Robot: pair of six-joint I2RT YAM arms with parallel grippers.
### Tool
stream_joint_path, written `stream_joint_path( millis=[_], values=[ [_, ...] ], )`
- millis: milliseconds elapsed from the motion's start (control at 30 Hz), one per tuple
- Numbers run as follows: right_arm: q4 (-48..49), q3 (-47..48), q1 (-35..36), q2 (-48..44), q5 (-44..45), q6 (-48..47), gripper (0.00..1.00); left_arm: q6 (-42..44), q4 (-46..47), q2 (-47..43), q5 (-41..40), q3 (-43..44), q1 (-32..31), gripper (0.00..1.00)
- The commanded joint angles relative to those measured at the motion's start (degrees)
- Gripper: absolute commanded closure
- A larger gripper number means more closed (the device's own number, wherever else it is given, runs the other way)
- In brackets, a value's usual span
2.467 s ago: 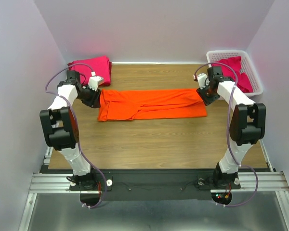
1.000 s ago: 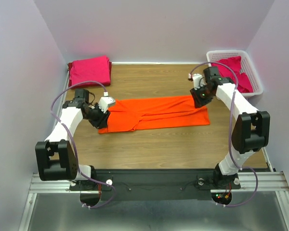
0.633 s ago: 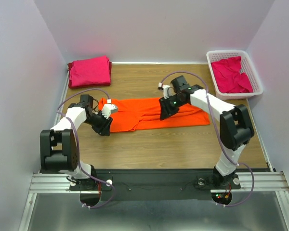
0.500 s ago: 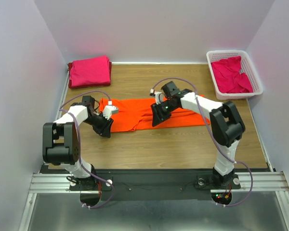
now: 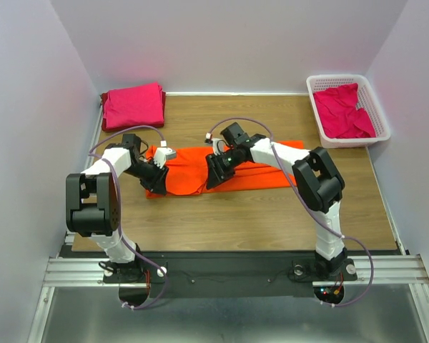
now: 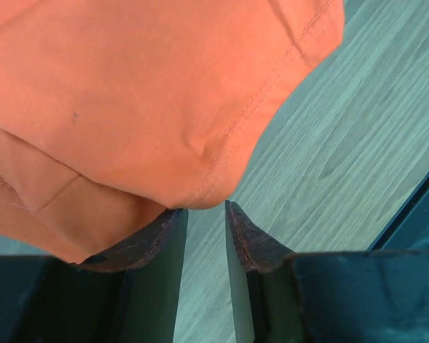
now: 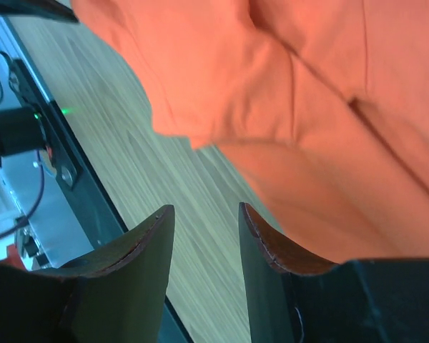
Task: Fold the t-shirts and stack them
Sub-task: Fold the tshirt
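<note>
The orange t-shirt point(image 5: 261, 161) lies on the table as a long folded strip running left to right. My left gripper point(image 5: 157, 183) sits low at the strip's left end. In the left wrist view its jaws point(image 6: 206, 207) stand narrowly open, with the orange hem point(image 6: 150, 93) touching the fingertips and bare wood showing in the gap. My right gripper point(image 5: 213, 174) is at the strip's middle, on its near edge. It is open point(image 7: 206, 207) over wood, with orange cloth point(image 7: 307, 93) beside its right finger. A folded pink t-shirt point(image 5: 133, 106) rests at the back left.
A white lattice basket point(image 5: 336, 77) at the back right holds a crumpled pink t-shirt point(image 5: 345, 111). Bare wooden table point(image 5: 236, 221) stretches between the orange strip and the arm bases. Grey walls close in the left, right and back sides.
My right arm has swept left along the orange t-shirt from its right end to its middle, jaws widening. The left gripper shifted slightly at the left end and narrowed a little.
</note>
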Motion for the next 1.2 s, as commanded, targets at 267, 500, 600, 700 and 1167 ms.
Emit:
stream_joint_path(
  millis=[267, 500, 600, 700, 1167],
  values=[
    [3.1, 4.3, 2.1, 0.8, 0.1, 1.5, 0.53, -0.6, -3.0, -0.2, 3.9, 3.5, 0.1, 1.00],
    [3.0, 2.2, -1.3, -4.3, 3.8, -0.7, 0.53, -1.1, -4.2, -0.1, 5.1, 7.7, 0.1, 1.00],
    [2.6, 1.4, -3.0, -5.1, 4.3, -1.4, 0.52, -0.9, -3.7, 0.6, 5.0, 7.7, 0.1, 1.00],
    [2.5, 0.8, -4.7, -6.1, 4.6, -2.0, 0.52, -1.0, -3.6, 0.5, 4.8, 8.1, 0.1, 1.00],
    [1.6, -0.5, -5.8, -6.7, 5.9, -4.0, 0.51, -0.3, -3.6, 3.1, 4.2, 7.4, 0.1, 0.43]
  ],
)
